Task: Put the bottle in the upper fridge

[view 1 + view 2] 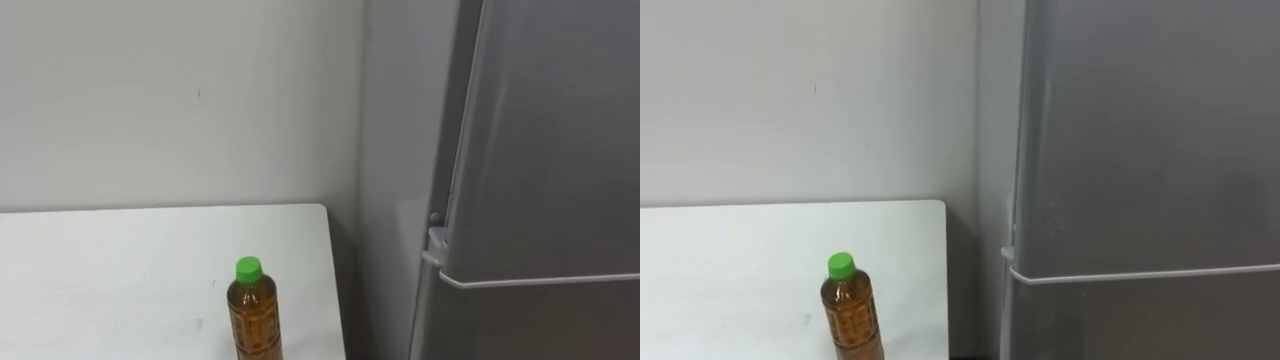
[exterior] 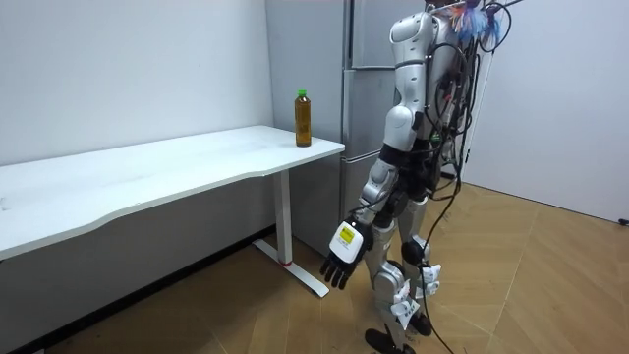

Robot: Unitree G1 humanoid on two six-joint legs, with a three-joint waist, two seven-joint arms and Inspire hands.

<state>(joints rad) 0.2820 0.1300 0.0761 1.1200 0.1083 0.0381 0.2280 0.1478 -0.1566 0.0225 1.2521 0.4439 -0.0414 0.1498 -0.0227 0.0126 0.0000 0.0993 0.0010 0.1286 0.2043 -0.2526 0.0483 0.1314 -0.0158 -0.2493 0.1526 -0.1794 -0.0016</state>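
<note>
At left, white table (image 2: 147,167) along the wall. Near its right-hand end, upright and well apart from any hand, bottle (image 1: 252,315) of amber liquid with green cap. In the room view, low beside the standing robot, left hand (image 2: 344,258): fingers straight and relaxed, holding nothing. At right, just past the table's end, grey fridge (image 1: 540,150), doors closed.

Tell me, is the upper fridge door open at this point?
No, the upper fridge door is shut, with no gap along its edge, and the bottle stands on the table beside it.
</note>
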